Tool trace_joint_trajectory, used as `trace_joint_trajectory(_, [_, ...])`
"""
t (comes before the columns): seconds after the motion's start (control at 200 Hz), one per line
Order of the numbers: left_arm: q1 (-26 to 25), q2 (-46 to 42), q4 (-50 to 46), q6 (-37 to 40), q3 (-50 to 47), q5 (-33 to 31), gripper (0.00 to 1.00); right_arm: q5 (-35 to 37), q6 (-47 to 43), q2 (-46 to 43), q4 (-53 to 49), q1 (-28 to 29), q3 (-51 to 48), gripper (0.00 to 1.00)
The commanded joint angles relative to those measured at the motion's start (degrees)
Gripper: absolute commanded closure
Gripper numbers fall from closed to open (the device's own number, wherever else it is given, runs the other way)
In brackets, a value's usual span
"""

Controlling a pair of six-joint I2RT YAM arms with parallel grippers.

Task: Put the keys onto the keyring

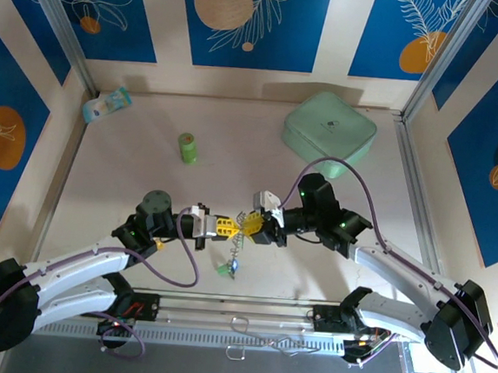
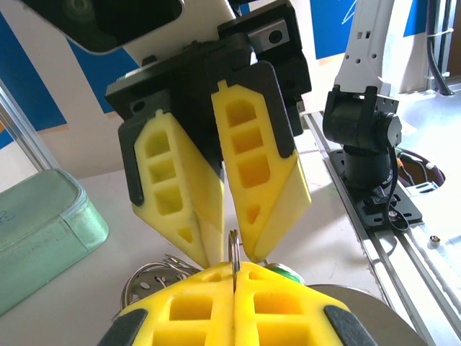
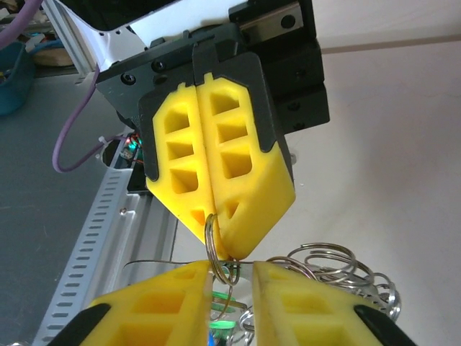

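On beige table (image 1: 127, 185), shut mint case (image 1: 329, 129); left tool (image 3: 220, 241) clenched on keyring (image 3: 208, 241), right tool (image 2: 232, 252) released.

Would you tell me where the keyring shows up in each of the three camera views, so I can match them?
Top external: keyring at centre, between the left hand and right hand.
Left wrist: keyring low centre, edge-on, rising from the left hand at the bottom edge.
Right wrist: keyring low centre-left, hanging from the left hand above it.
Shared landmark: the left hand, shut on the keyring in every view.
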Motion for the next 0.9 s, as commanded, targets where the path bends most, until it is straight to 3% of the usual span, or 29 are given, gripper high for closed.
trace_joint_trajectory(0.0, [-0.5, 0.2, 4.2, -0.7, 0.8, 2.2, 1.00, -1.5, 0.3, 0.4, 0.8, 0.6, 1.0, 0.79])
trace_joint_trajectory(0.095, [-0.5, 0.3, 4.3, -0.9, 0.8, 2.1, 1.00, -1.3, 0.3, 0.9, 0.9, 1.0, 1.4, 0.84])
trace_joint_trajectory(0.21, [-0.5, 0.4, 3.7, -1.2, 1.2, 2.0, 1.00, -0.7, 0.0, 1.3, 0.5, 1.5, 1.9, 0.98])
trace_joint_trajectory(0.355, [-0.5, -0.1, 1.4, -0.3, 1.4, -0.1, 0.67, 3.1, -2.2, 0.8, -3.4, 1.8, 3.3, 1.00])
trace_joint_trajectory(0.49, [-0.5, -1.7, -8.1, 2.8, 3.8, -2.7, 0.52, 7.7, -6.3, 0.7, -11.3, 2.4, 5.9, 1.00])
trace_joint_trajectory(0.67, [-0.5, -1.3, -22.0, 7.9, 8.6, -4.7, 0.51, 14.6, -11.4, 2.3, -20.7, 3.7, 10.5, 1.00])
trace_joint_trajectory(0.895, [-0.5, 0.3, -24.8, 8.7, 10.2, -4.6, 0.52, 19.5, -15.9, 7.7, -29.2, 6.8, 17.9, 1.00])
